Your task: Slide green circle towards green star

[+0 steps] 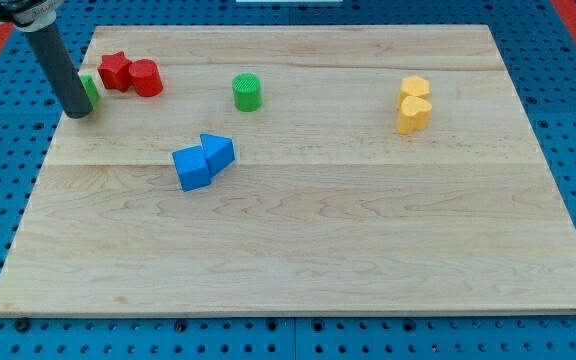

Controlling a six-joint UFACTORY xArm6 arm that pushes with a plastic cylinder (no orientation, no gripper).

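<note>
My tip [78, 113]: at the board's upper-left edge, a bare rod gripping nothing.
Green star [88, 90]: touching the rod at 1 o'clock, mostly hidden.
Green circle [247, 92]: well apart, at 3 o'clock from my tip.
Wooden board [298, 240]: carries all blocks.

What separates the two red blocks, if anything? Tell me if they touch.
Touching. The camera view shows the red star and red cylinder pressed side to side, with no board visible between them.

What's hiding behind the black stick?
A green block peeks out on the view's right of the rod, by my tip. Most of it is covered, so its shape can't be made out. The red blocks sit just beyond.
</note>
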